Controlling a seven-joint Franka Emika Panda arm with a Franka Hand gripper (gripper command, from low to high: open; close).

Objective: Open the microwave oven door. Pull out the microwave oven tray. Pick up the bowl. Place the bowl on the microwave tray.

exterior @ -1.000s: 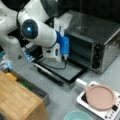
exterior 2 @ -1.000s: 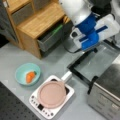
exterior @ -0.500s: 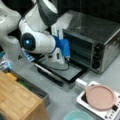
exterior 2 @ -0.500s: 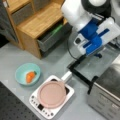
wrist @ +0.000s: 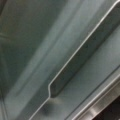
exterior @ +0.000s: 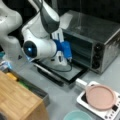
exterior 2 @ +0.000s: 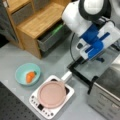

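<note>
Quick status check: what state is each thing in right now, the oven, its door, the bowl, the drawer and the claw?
oven: open at the front.
door: folded down flat.
bowl: upright on the table, something orange inside, not on a tray.
drawer: pulled partly out of the wooden cabinet.
claw: low over the open door.

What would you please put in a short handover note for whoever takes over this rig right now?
Hand: over the lowered door, in front of the oven mouth, holding nothing that shows.
Door: open, lying flat.
Tray: cannot make it out; not seen pulled out.
Bowl: on the table at a front view's left, beside the white hotplate with its pink disc.
Done: door opened.
Left: tray, bowl.
</note>
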